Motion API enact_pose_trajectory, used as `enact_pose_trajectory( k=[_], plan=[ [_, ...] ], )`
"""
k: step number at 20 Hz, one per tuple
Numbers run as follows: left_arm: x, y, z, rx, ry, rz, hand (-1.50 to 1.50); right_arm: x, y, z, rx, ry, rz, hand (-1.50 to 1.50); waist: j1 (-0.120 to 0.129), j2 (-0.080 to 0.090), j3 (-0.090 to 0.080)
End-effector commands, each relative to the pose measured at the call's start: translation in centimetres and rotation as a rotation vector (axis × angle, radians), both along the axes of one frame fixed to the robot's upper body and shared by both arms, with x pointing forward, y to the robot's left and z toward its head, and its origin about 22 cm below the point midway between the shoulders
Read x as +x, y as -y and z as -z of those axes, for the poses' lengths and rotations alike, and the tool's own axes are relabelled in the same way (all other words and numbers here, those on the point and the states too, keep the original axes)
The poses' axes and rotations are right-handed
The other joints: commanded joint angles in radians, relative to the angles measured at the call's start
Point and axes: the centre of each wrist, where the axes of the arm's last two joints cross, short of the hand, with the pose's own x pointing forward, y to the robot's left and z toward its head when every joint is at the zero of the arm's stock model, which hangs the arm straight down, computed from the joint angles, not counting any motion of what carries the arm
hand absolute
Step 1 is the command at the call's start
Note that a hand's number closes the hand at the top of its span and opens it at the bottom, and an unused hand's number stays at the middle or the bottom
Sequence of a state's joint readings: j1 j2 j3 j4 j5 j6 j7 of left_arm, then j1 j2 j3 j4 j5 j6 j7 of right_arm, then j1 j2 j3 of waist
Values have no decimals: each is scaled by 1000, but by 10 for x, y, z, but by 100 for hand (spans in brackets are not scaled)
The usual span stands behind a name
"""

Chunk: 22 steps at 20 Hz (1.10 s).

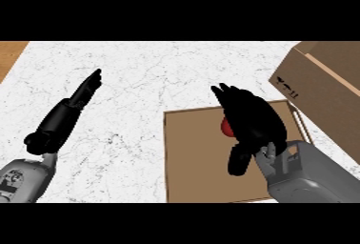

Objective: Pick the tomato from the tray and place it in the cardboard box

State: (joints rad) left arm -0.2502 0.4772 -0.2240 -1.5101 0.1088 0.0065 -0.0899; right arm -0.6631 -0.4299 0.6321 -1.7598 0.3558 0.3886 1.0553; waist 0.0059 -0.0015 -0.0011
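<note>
A flat brown tray lies on the white marble counter at the lower middle. My right hand hovers over the tray's upper right part, fingers pointing away and fairly straight, thumb hanging down toward me. A small red patch of the tomato peeks out at the hand's left edge; the rest is hidden under the palm. The cardboard box stands at the right edge, just beyond the tray. My left hand rests at the left with straight fingers, holding nothing.
A wooden surface shows at the top left corner past the counter's edge. White marble counter stretches between the two arms and toward the far side.
</note>
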Motion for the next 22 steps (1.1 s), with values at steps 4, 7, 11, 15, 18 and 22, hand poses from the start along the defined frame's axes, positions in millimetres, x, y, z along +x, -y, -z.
enact_pose_trajectory(
  k=[4,7,11,15,18,22],
  plan=[
    [-6,4,-2,0,-5,6,0,6,4,24,-147,8,131,-150,-3,-1,1],
    [-1,0,7,7,10,-1,0,20,-17,28,-150,17,131,-150,-1,2,1],
    [-1,13,15,0,-10,-11,0,22,-12,25,-169,-14,125,-150,-6,1,1],
    [15,-3,7,-9,17,-19,0,20,-28,42,-226,-22,154,-150,-10,2,0],
    [-6,5,4,7,13,-7,0,25,-17,51,-224,-19,169,-150,-1,0,1],
    [-7,2,11,9,12,-5,0,43,1,58,-212,-57,151,-150,-2,1,1]
  ],
)
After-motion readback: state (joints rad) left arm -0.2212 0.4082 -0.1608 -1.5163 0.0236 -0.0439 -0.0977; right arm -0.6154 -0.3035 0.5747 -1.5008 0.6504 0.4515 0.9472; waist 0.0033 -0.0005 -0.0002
